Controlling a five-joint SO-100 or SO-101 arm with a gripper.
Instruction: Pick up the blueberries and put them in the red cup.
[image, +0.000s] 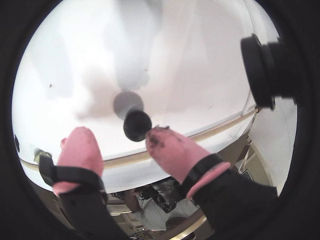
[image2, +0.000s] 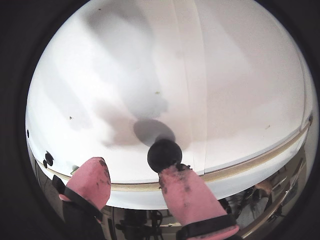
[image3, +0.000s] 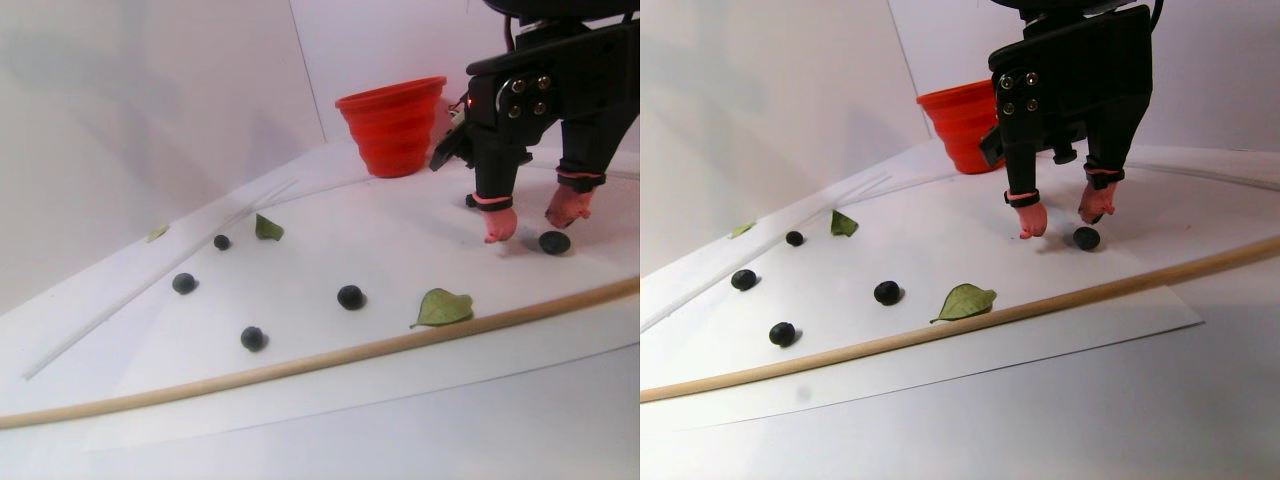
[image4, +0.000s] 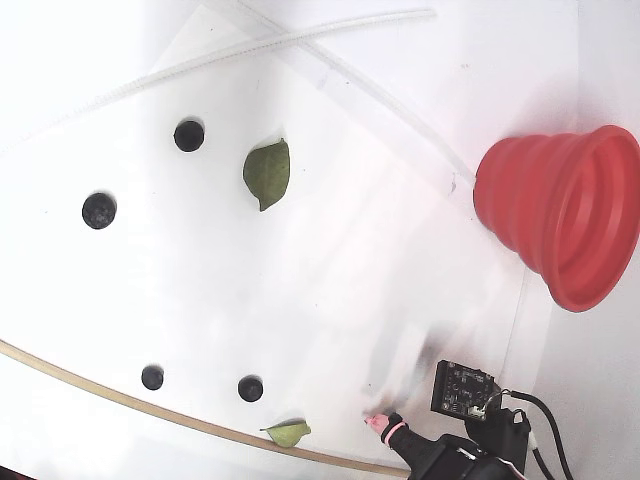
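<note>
I'm at the pick step: my gripper (image: 122, 147) hangs spread over 1 blueberry (image: 137, 125) mid-frame, touching its right finger; next, centre, descend, pinch, carry to the red cup (image3: 392, 125) upper-middle.

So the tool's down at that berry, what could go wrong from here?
The berry sits against one pink fingertip, not centred in the open tool; closing may roll it away. It lies near the wooden strip, so it could roll up against it. The cup is far off, so a weak grip might drop it.
</note>
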